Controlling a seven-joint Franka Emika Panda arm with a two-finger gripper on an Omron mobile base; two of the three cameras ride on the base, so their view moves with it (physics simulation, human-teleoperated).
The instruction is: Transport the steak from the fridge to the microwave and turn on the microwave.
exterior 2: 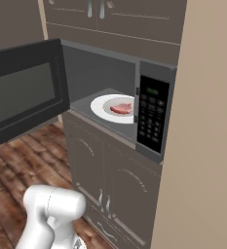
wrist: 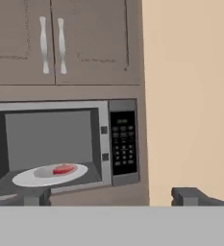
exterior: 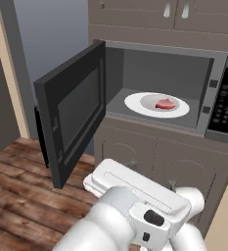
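The steak (exterior: 165, 104) is lying on the turntable plate (exterior: 135, 104) inside the open microwave (exterior: 211, 83), while the gripper (wrist: 111, 196) is hanging back with jaws spread wide, gripping nothing

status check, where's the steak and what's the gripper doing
Gripper open, empty, facing the microwave. Steak on turntable plate inside. Microwave door open, needs shutting.

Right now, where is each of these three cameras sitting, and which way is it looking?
Left base view: on the base, behind the arm to its left, looking forward and down at the open microwave; the white arm rises at lower right.
Right base view: on the base, behind to the right, facing the microwave's keypad; the arm shows at lower left.
Hand view: on the hand, looking along the open pincer toward the microwave.
All three share the steak on the white plate.
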